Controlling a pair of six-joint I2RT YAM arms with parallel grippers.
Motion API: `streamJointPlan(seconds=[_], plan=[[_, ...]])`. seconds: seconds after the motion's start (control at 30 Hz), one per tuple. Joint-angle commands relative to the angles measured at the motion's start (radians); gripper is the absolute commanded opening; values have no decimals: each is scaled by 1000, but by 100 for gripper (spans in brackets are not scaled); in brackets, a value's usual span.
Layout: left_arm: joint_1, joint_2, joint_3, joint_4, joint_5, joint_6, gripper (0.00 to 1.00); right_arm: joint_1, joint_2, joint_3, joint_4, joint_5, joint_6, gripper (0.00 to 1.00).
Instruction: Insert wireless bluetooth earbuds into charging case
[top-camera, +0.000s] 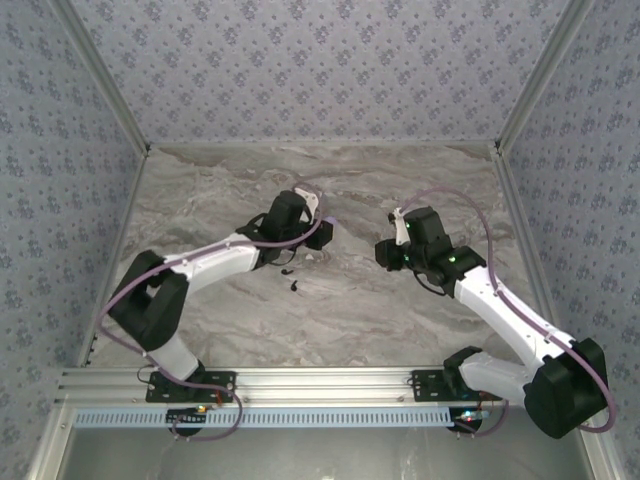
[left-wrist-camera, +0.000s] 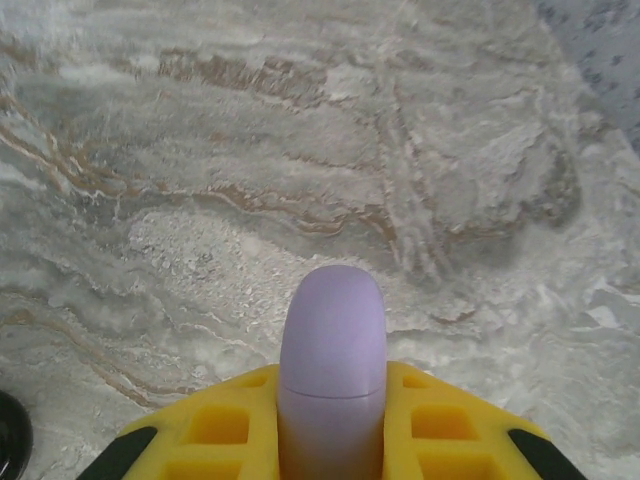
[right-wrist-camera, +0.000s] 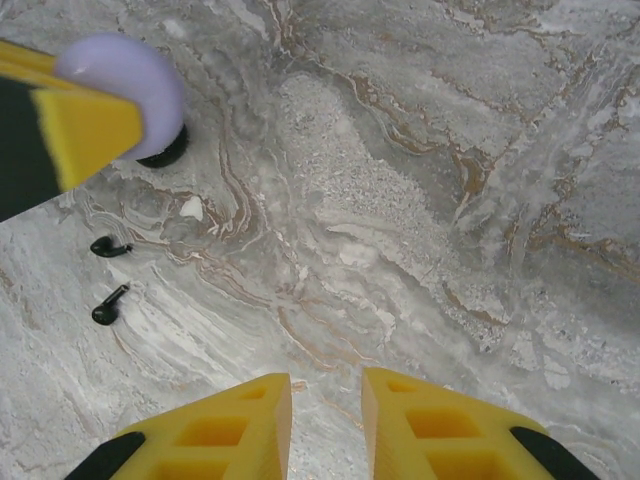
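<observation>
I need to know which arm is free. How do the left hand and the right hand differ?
The left hand is shut on a lilac rounded piece; the right hand stands narrowly open and empty. The left hand holds the charging case, with the two earbuds close; the right hand hangs over the marble table, farther from them. Both have yellow fingers and face the table.

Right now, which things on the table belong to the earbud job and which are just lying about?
Job:
- earbuds, loose on the table
- case, lilac, clamped in the left gripper

Other:
- black round thing, half hidden behind the case
- pale speck
</observation>
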Motion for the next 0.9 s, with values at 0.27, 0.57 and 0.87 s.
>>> streamJointPlan(seconds=[0.27, 0.57, 0.87], plan=[[77, 314, 304, -94, 169, -28, 19, -5, -29, -31, -21, -2, 32, 26], [123, 495, 495, -152, 212, -32, 18, -5, -26, -25, -37, 3, 20, 26], [148, 635, 672, -256, 182, -18, 19, -11, -16, -15, -48, 9, 13, 27]])
